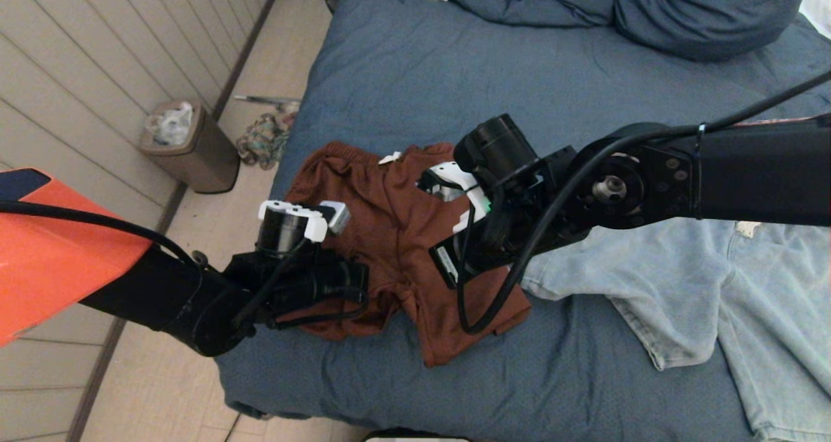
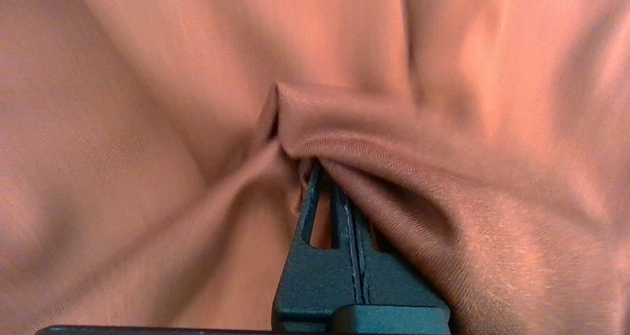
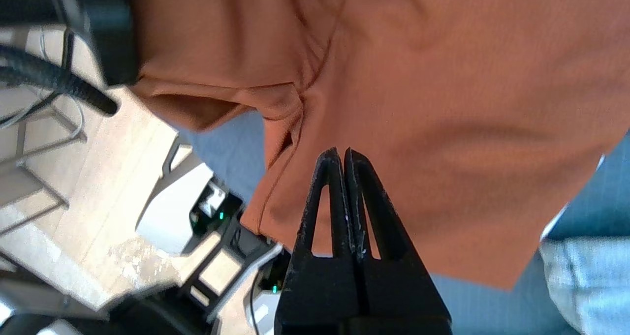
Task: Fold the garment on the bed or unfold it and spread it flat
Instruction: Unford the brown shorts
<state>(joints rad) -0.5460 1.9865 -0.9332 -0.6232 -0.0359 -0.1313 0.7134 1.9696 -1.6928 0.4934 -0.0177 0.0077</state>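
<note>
A rust-brown pair of shorts, the garment (image 1: 389, 228), lies crumpled near the left edge of the slate-blue bed (image 1: 454, 72). My left gripper (image 2: 315, 167) comes in from the left over the garment's left leg. It is shut, its tips buried in a pinched fold of the rust cloth (image 2: 374, 143), and creases radiate from the pinch. My right gripper (image 3: 342, 150) reaches in from the right over the garment's (image 3: 443, 104) right half. It is shut, with nothing between its fingers (image 3: 320, 202), and its tips point at the cloth near a leg hem.
Pale blue jeans (image 1: 714, 280) lie spread to the right, partly under my right arm. A bunched blue duvet (image 1: 649, 13) fills the far end of the bed. On the floor to the left stand a bin (image 1: 195, 147) and a heap of cloth (image 1: 263, 140).
</note>
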